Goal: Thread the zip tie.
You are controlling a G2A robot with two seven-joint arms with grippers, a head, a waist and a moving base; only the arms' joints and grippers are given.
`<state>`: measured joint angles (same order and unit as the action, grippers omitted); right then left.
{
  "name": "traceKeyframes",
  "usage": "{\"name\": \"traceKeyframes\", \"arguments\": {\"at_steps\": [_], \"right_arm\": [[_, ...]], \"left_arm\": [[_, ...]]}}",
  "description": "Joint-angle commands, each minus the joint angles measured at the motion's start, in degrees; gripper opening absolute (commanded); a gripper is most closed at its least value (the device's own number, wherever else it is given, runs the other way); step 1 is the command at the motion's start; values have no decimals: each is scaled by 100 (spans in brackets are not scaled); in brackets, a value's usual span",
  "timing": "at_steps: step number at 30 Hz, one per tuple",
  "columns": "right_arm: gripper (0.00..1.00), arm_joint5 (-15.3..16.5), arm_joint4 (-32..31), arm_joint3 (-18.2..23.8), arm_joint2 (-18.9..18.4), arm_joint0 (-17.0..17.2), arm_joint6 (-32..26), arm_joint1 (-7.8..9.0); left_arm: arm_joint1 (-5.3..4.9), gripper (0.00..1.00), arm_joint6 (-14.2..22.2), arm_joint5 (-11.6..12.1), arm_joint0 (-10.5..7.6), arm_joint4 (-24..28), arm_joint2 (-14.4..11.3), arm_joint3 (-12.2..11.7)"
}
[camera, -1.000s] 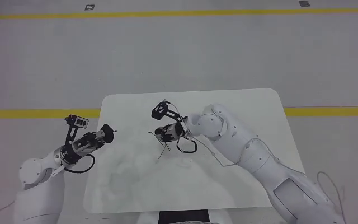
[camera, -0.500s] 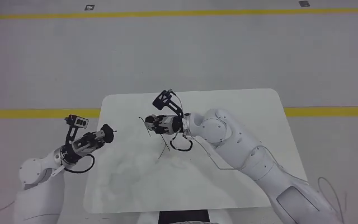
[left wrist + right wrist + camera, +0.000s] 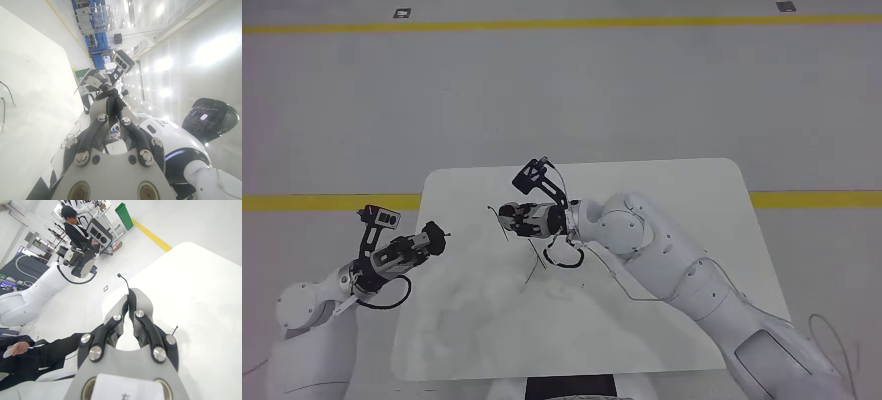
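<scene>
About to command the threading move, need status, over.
Right gripper shut on the zip tie, head end free, above the table. Left gripper shut, at the table's edge. Spare zip tie lies on the table near the right gripper.

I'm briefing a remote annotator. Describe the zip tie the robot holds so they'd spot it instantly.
Over the white table, find the right gripper. The zip tie is the thin black strip pinched in it, head end curving out past its tips; the other tie nearby lies loose on the tabletop.
</scene>
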<state>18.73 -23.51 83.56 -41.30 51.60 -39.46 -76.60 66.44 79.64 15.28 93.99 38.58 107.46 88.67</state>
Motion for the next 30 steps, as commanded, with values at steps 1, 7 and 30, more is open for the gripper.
{"name": "traceKeyframes", "arguments": {"at_steps": [1,7,30], "right_arm": [[0,-36,-77,31,-27,100,291,-2],[0,-620,-563,260,-44,404,1478,-63],[0,-1844,-1624,612,318,1058,3214,-272]], "left_arm": [[0,0,0,0,0,0,0,0],[0,0,0,0,0,0,0,0],[0,0,0,0,0,0,0,0]]}}
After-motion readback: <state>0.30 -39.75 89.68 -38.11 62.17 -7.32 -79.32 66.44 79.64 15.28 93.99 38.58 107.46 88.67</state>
